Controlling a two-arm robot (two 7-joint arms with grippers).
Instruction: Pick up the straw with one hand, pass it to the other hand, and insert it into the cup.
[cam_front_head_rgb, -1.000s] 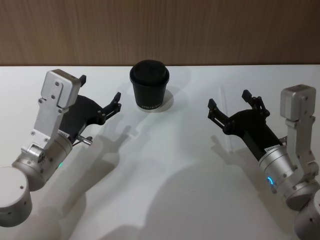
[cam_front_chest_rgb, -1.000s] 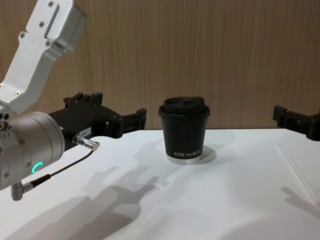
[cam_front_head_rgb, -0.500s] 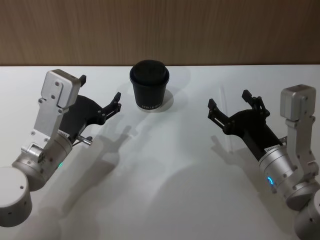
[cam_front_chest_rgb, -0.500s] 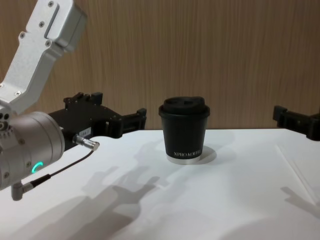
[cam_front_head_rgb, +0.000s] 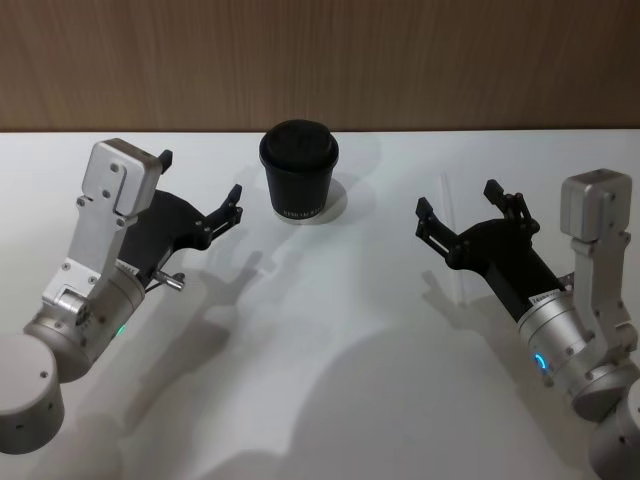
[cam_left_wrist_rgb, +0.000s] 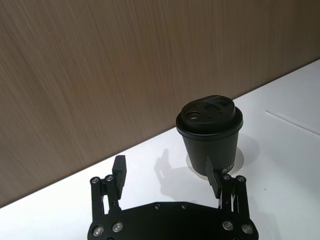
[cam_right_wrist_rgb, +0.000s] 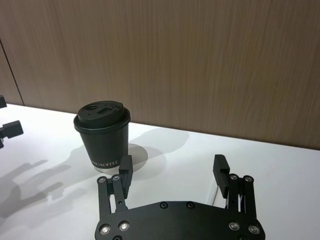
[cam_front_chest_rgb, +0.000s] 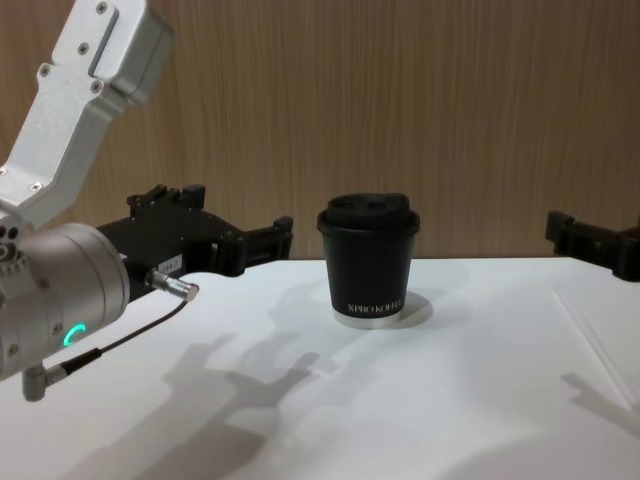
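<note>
We see left tool (cam_front_head_rgb: 200, 175) and right tool (cam_front_head_rgb: 457, 197) both wide open. We log black lidded cup (cam_front_head_rgb: 299, 170) near back edge of worktop (cam_front_head_rgb: 330, 330), thin white plastic straw (cam_front_head_rgb: 445, 186) beneath right tool.

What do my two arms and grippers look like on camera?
Both alike: the left gripper and right gripper are flat black plates with two short fingers, on fat silver cylindrical wrists and boxy silver links. The left wrist has a green glowing ring and a thin dark cable; the right wrist ring glows blue.
</note>
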